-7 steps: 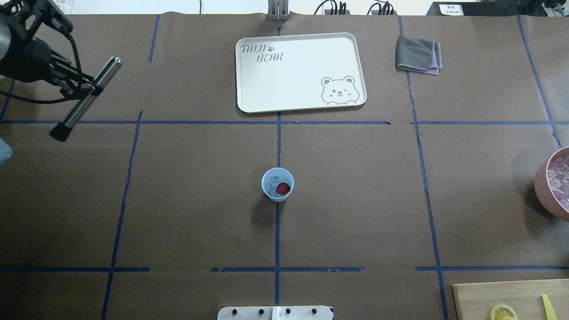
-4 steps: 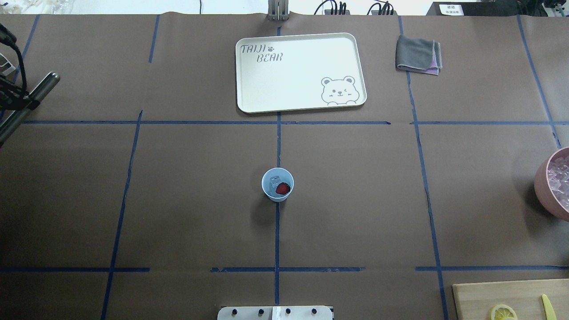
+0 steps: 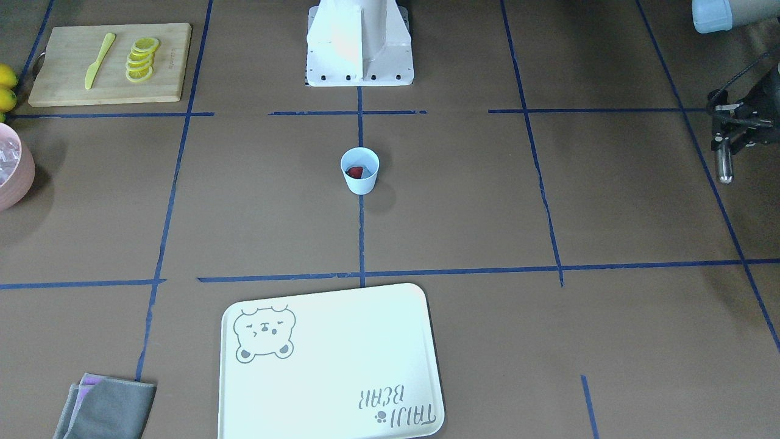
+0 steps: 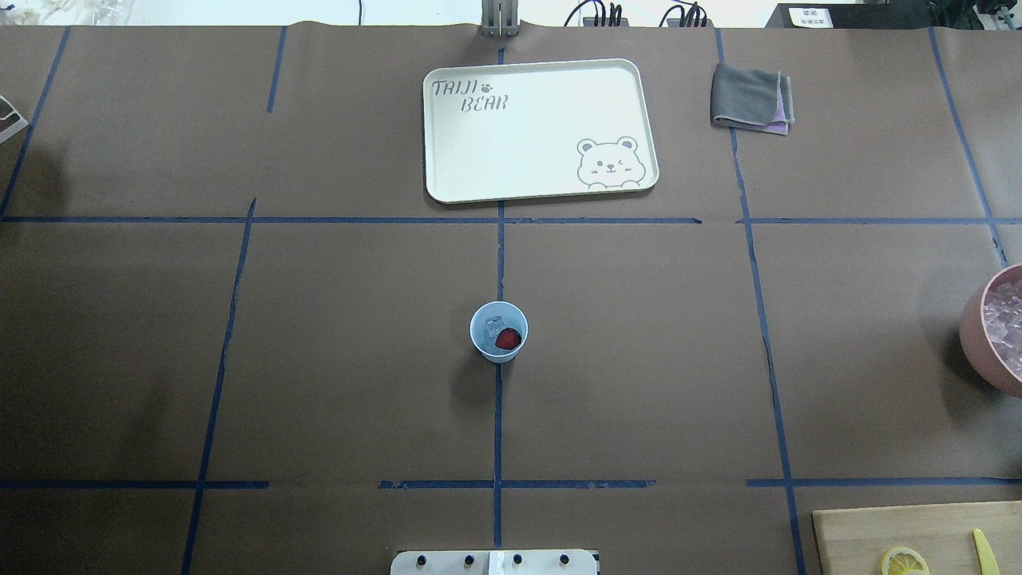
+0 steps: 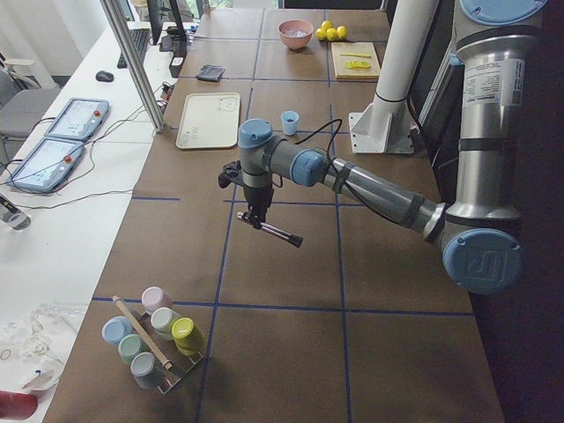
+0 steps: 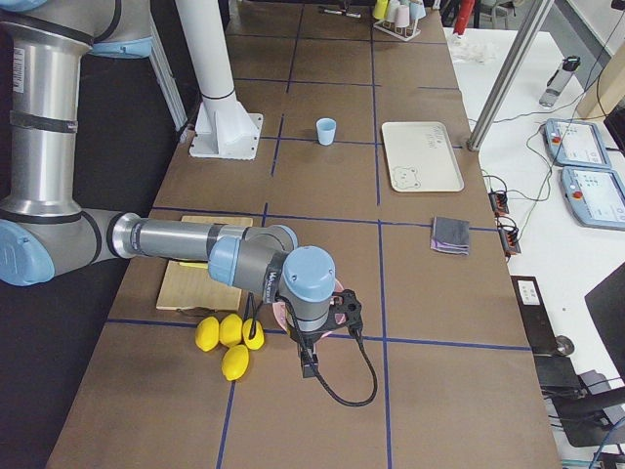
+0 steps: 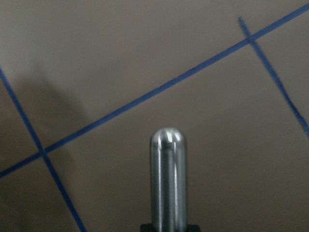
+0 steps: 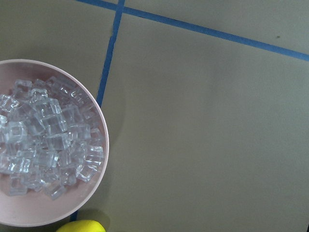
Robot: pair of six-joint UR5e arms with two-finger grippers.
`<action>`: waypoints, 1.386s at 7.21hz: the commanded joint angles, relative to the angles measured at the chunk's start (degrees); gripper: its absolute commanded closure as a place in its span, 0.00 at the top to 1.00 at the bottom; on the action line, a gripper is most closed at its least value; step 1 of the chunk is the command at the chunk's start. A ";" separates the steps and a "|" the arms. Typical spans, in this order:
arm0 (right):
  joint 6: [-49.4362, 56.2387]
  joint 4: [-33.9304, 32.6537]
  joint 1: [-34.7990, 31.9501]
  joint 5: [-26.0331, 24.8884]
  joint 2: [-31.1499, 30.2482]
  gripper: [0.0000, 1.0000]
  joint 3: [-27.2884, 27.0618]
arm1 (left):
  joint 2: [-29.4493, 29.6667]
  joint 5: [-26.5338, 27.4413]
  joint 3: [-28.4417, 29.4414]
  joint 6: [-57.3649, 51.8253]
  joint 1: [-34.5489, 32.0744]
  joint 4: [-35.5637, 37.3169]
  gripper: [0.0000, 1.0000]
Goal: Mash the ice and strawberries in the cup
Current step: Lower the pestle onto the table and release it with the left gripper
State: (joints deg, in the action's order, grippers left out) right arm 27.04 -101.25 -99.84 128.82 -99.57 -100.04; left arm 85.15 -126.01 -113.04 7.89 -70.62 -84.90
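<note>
The light-blue cup [image 4: 498, 332] stands upright near the table's middle, also in the front view [image 3: 359, 171]. Inside it lie a red strawberry [image 4: 508, 339] and a clear ice cube [image 4: 493, 324]. My left gripper [image 3: 724, 139] is far off at the table's left end, shut on a metal rod [image 3: 723, 166] with a rounded tip, which also shows in the left wrist view [image 7: 167, 179]. It is out of the overhead view. My right gripper [image 6: 309, 365] hangs beside the pink bowl at the right end; it is open.
A pink bowl [image 4: 976, 327] full of ice cubes [image 8: 43, 145] sits at the right edge. A white bear tray [image 4: 543, 128] and a grey cloth [image 4: 752, 97] lie at the back. A cutting board [image 3: 109, 64] holds lemon slices. A rack of coloured cups [image 5: 154, 339] stands at the left end.
My left arm, with the metal rod in its gripper, has moved left and out of the overhead view. The cup and its contents have not moved.
</note>
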 commanded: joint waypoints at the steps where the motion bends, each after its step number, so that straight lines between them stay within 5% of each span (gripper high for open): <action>1: 0.03 0.00 0.00 0.03 -0.01 1.00 -0.06 | -2.88 -0.46 1.86 5.54 -0.13 -0.35 0.00; 6: 0.12 0.00 -0.26 0.03 -0.01 1.00 -0.06 | -4.55 -0.46 16.76 20.41 0.74 -24.12 0.00; 10: 0.21 0.00 -0.53 0.03 -0.10 1.00 -0.06 | -4.38 -0.46 18.82 20.85 6.10 -25.05 0.00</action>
State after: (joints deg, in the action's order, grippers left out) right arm 27.24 -101.25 -100.34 128.85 -99.65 -100.11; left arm 80.70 -126.47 -94.52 28.68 -65.94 -109.80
